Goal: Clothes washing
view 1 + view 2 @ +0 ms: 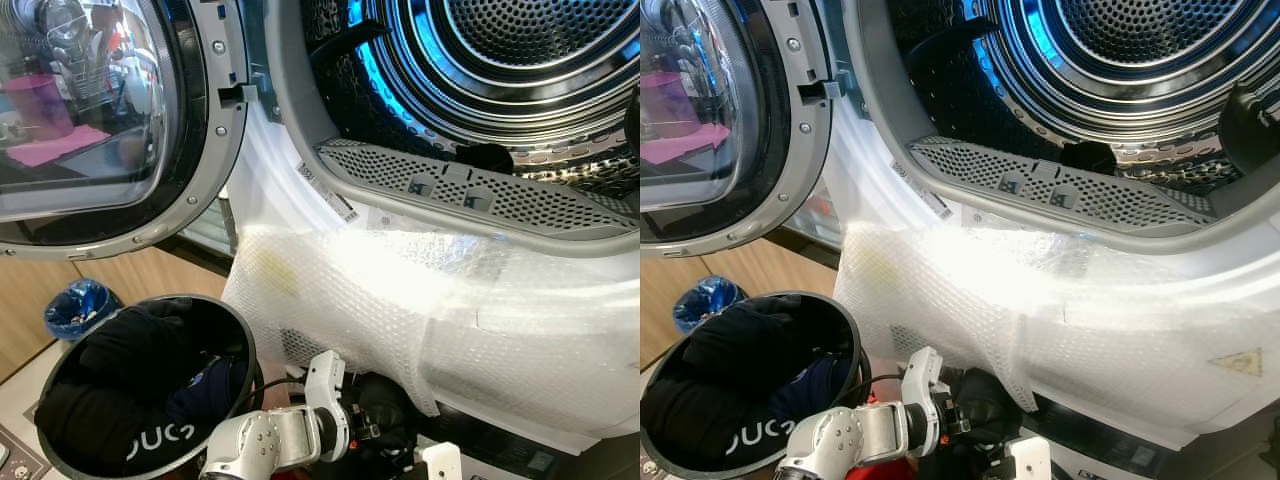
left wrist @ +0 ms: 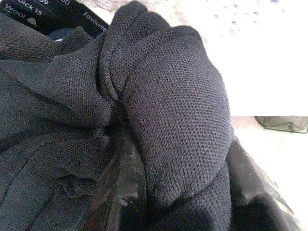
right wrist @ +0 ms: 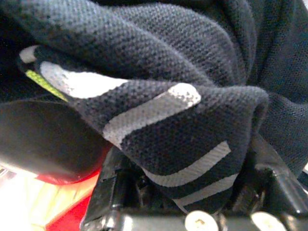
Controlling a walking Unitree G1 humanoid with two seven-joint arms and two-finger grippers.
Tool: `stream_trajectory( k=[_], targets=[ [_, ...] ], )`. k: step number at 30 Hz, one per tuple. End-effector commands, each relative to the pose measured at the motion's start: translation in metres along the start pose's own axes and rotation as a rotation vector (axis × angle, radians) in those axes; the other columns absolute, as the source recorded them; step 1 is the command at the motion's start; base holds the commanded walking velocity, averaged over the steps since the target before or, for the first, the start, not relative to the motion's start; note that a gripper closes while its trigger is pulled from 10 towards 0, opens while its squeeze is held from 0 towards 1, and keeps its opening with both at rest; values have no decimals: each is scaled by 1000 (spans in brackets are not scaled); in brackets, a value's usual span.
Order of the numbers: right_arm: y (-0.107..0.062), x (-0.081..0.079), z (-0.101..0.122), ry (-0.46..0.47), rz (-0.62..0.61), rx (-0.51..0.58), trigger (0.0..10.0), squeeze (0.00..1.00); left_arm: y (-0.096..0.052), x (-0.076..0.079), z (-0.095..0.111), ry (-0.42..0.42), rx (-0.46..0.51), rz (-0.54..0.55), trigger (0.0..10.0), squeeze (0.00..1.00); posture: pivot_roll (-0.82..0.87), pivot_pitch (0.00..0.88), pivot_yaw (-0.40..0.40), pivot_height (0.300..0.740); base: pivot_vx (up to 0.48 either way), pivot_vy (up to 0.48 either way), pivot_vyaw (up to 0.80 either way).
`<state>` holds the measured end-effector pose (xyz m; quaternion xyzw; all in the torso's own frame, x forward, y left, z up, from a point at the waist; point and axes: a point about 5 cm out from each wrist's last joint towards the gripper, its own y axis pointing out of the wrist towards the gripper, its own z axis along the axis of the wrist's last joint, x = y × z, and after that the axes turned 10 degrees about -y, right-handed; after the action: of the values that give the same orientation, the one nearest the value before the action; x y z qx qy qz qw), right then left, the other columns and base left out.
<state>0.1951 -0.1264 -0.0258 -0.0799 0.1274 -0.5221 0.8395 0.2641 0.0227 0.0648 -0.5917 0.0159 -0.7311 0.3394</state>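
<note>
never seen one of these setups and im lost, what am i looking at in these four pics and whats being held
This is a humanoid robot doing laundry. The two wide pictures come from a stereo camera on its head, looking down and forward. They show an open front-loading machine: its round glass door swung to the left, the perforated steel drum behind, and bubble wrap taped over the front below the opening. On the floor stands a round black laundry basket full of dark clothes. A silver arm reaches in low beside the basket.

The other two pictures come from cameras on the wrists. The left wrist view shows dark grey knit fabric up close; the right wrist view shows a dark garment with white print bunched right at the gripper.
</note>
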Motion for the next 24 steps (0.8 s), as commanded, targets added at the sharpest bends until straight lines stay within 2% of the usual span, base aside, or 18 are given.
stream_trajectory(
  k=[1, 24],
  targets=[
    [11, 1, 21, -25, -7, 105, 0, 0, 18, 138, -26, 182, -178, -314, 118, 0, -40, 23, 116, 740, 0, 0, 0],
    [11, 1, 21, -25, -7, 105, 0, 0, 18, 138, -26, 182, -178, -314, 118, 0, -40, 23, 116, 740, 0, 0, 0]
  ],
)
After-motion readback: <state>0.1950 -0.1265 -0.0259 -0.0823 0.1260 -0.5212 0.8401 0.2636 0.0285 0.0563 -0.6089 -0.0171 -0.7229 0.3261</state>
